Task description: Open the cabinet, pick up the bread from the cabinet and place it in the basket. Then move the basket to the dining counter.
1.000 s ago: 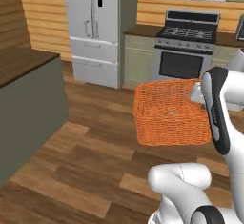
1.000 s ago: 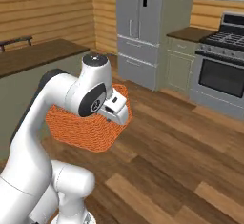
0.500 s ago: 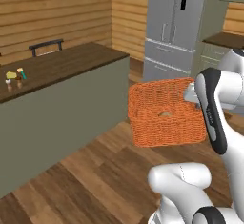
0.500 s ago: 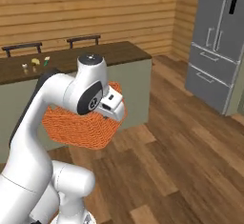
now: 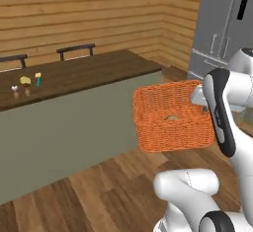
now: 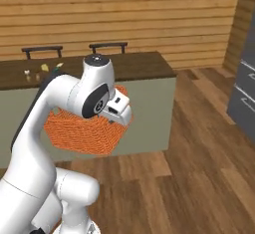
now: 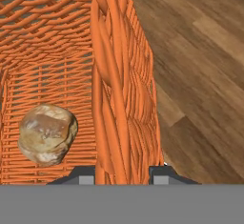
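over on the left, the dining counter (image 5: 84, 73) is being shown as a long dark wood top with a plain grey-green front, and two black chair backs (image 5: 75, 51) are poking up behind it against the wood plank wall. a few small items (image 5: 25, 84) are sitting on the counter top near its left end, too small to make out. moving right, the basket (image 5: 170, 117) is being held up in the air by the gripper (image 7: 123, 173), well above the wood floor (image 6: 199, 178) and just in front of the counter's end. in the hand view the fingers are being clamped on the basket's side wall, one tip inside and one outside the woven rim. the bread (image 7: 47, 133) is lying on the basket's bottom, inside, close to that gripped wall. at the far right, a grey fridge (image 5: 222, 28) is being seen past the arm.
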